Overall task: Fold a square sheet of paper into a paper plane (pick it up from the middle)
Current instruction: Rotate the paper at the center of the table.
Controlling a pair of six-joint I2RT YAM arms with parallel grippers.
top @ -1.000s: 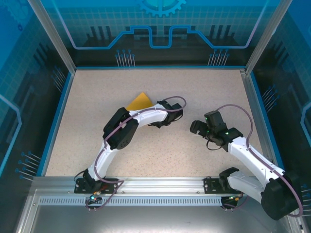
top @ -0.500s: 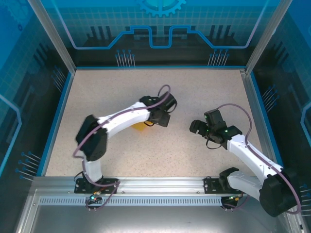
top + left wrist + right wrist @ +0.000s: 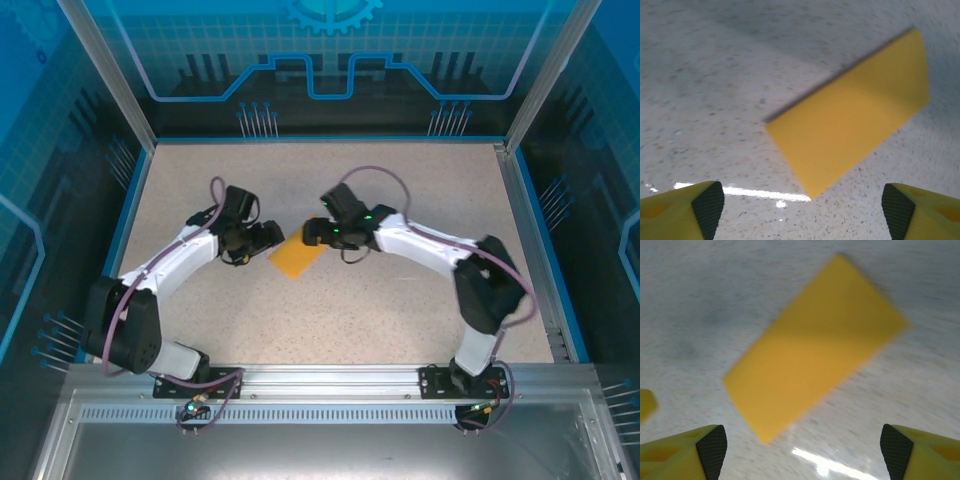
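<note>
My overhead camera looked down from the near edge over the whole surface [image 3: 400, 320]; both wrist cameras, close and facing downward, shared the rectangular sheet of paper [image 3: 296, 260].

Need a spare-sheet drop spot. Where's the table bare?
Free: the speckled beige table along the far wall, and the near-middle stretch between the arms. Crowded: centre-left, where left tool and right tool flank the rectangular orange-yellow paper sheet.

left gripper [image 3: 270, 236] and right gripper [image 3: 311, 233] crowd the paper [image 3: 297, 261].
</note>
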